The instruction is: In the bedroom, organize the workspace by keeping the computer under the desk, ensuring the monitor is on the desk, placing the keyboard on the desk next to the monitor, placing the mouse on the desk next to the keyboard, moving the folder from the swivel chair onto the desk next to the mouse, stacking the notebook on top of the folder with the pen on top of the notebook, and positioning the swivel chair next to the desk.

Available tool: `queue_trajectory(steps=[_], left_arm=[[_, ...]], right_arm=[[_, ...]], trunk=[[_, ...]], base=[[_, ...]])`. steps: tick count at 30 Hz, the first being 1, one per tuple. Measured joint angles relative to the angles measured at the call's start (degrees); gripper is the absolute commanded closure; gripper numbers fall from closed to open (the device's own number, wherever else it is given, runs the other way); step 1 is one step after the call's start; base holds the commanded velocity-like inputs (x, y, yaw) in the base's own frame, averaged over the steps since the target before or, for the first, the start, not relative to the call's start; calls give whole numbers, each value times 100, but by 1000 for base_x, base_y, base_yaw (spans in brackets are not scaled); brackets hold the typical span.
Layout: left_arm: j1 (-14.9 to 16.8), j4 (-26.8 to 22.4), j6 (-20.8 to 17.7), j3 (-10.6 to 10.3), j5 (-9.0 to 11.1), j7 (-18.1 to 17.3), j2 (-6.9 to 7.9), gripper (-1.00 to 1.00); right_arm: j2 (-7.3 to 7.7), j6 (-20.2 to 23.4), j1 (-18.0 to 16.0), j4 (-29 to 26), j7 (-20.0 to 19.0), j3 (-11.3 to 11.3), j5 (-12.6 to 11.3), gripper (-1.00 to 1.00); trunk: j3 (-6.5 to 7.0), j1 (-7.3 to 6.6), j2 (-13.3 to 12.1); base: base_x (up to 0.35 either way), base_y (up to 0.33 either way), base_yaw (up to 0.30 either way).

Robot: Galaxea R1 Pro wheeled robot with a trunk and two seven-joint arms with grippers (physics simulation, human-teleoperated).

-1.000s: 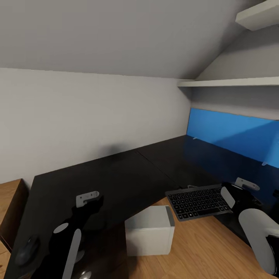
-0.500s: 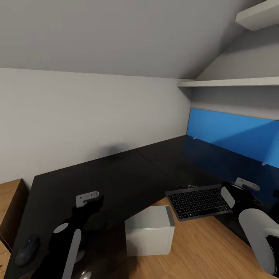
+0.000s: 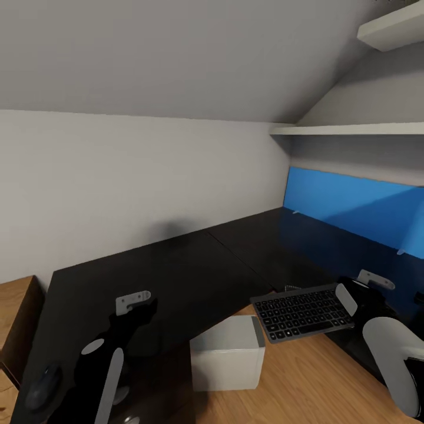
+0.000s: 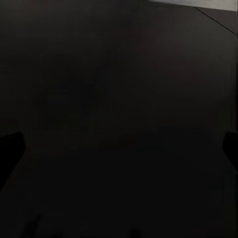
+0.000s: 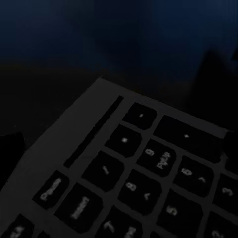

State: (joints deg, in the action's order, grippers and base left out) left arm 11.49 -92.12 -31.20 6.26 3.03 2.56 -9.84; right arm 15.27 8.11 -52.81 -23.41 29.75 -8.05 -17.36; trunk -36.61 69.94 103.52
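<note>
The glossy black L-shaped desk (image 3: 176,271) runs along the wall and turns toward the right. My right gripper (image 3: 352,299) is open over the right end of the grey keyboard (image 3: 300,309), which lies unheld, jutting out over the desk's inner edge; its dark keys (image 5: 144,168) show close up. The light-grey computer (image 3: 227,353) stands on the wooden floor in the desk's inner corner. The dark mouse (image 3: 40,386) lies on the desk at the near left. My left gripper (image 3: 143,323) hovers open over bare desk top (image 4: 119,99). Monitor, pen and swivel chair are out of view.
A blue panel (image 3: 353,206) stands along the back of the desk's right wing, with white shelves (image 3: 353,126) above it under a sloped ceiling. A light wooden dresser (image 3: 15,318) adjoins the desk's left end. Wooden floor (image 3: 306,383) lies between the desk wings.
The head view has shifted slightly, so everything sits a little lower in the picture. The keyboard's left end has dipped a little. The left arm has not moved.
</note>
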Motion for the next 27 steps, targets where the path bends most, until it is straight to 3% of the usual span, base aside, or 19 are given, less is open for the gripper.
queue_trajectory(steps=[8, 11, 18, 27], left_arm=[[-1, 0, 1, -4, -2, 1, -3, -100], [-1, 0, 3, -5, -2, 4, -4, -100], [-1, 0, 4, -5, -8, 8, -6, -100], [-1, 4, 4, -5, -10, 9, -6, -100]], right_arm=[[-47, -28, 0, -101, -10, -8, -6, -100], [-192, -21, 3, -343, -10, -23, -7, -100], [-488, 172, 120, -1388, 8, -30, -6, -100], [-893, 1076, 861, -3076, 5, -32, -22, -100]], trunk=[[144, -176, -321], [198, -242, -441], [323, -396, -722], [485, -593, -1083]], base=[[0, 0, 0], [0, 0, 0], [0, 0, 0], [0, 0, 0]])
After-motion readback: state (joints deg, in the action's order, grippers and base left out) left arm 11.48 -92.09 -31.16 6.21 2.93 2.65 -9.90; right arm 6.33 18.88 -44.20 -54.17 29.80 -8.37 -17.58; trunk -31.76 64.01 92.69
